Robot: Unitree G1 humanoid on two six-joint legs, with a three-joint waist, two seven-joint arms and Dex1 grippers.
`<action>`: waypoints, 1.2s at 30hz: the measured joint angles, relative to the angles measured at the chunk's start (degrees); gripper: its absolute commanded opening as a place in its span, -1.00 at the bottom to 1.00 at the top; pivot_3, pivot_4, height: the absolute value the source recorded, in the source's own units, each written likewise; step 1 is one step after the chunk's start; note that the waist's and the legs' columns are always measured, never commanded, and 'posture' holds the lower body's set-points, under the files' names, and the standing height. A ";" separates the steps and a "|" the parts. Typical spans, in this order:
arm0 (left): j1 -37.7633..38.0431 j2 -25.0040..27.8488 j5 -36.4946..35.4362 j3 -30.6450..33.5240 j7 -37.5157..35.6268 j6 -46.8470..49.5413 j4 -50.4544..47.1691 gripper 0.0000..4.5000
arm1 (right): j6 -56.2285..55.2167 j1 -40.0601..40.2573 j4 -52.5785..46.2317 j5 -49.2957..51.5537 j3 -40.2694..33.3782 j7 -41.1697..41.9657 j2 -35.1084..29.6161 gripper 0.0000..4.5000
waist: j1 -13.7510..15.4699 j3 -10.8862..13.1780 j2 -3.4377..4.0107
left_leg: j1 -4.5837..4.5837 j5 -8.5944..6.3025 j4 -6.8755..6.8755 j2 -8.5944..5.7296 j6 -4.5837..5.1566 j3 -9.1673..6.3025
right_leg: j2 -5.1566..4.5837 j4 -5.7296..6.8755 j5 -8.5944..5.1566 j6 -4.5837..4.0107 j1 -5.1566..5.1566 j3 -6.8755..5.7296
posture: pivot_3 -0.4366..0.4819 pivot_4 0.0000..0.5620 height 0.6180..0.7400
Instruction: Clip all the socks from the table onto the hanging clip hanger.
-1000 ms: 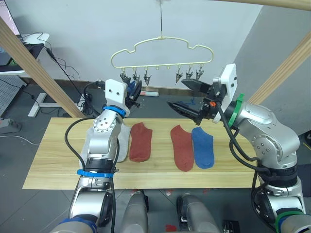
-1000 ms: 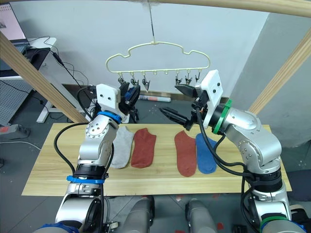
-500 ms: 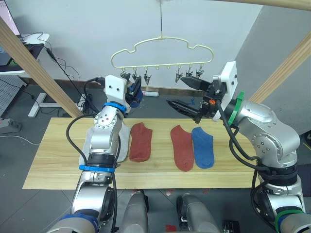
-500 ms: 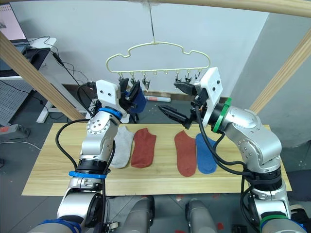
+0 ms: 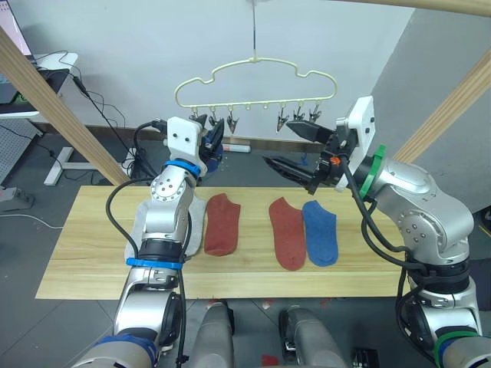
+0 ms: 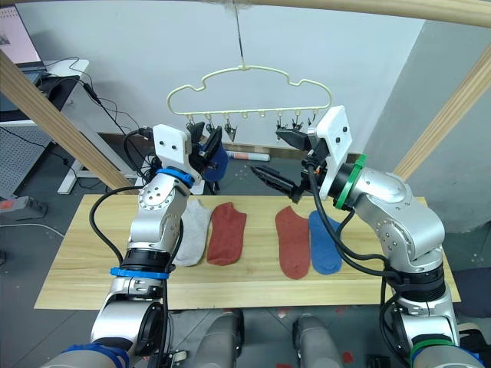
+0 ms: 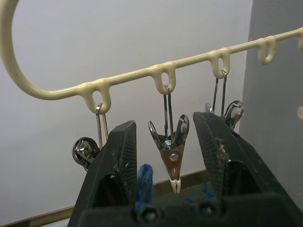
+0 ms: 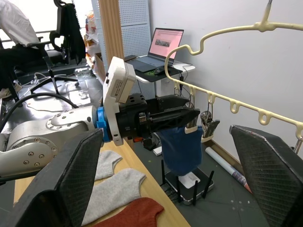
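A blue sock hangs clipped beside the left gripper, fingers apart around a clip, close under the leftmost clips of the clip hanger. Right gripper spread wide and empty, near the clips further along. Best next: squeeze one clip open with the left, feed the sock's cuff between its tips, then release slowly. On the table lie two grey socks, two rust red and one blue.
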 measured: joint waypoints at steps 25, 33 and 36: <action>-0.14 3.97 -6.55 1.53 -5.07 17.35 -7.65 -0.99 | -6.70 13.91 22.46 -23.41 14.90 -3.31 -10.70 1.00 | -0.72 0.00 0.00 | 0.16 0.02 0.05 0.01 -0.01 0.06 | 0.03 0.10 0.00 0.01 0.04 0.08 | -0.01 -0.09 1.00; 0.62 5.88 -10.57 3.82 -5.08 27.62 -13.46 -0.99 | -19.24 10.57 44.61 -30.86 16.05 -5.18 -3.76 1.00 | -1.47 0.00 0.00 | 0.24 0.11 0.05 0.00 -0.18 0.13 | 0.02 0.11 0.00 0.00 0.10 0.17 | 0.06 -0.08 1.00; 2.29 5.32 -10.76 3.65 -4.54 28.76 -16.12 -0.99 | -23.70 8.11 49.90 -32.66 15.90 -5.22 -2.11 1.00 | -1.38 0.00 0.00 | 0.33 0.12 0.04 0.01 -0.19 0.11 | 0.02 0.11 0.00 0.01 0.19 0.15 | 0.07 -0.08 1.00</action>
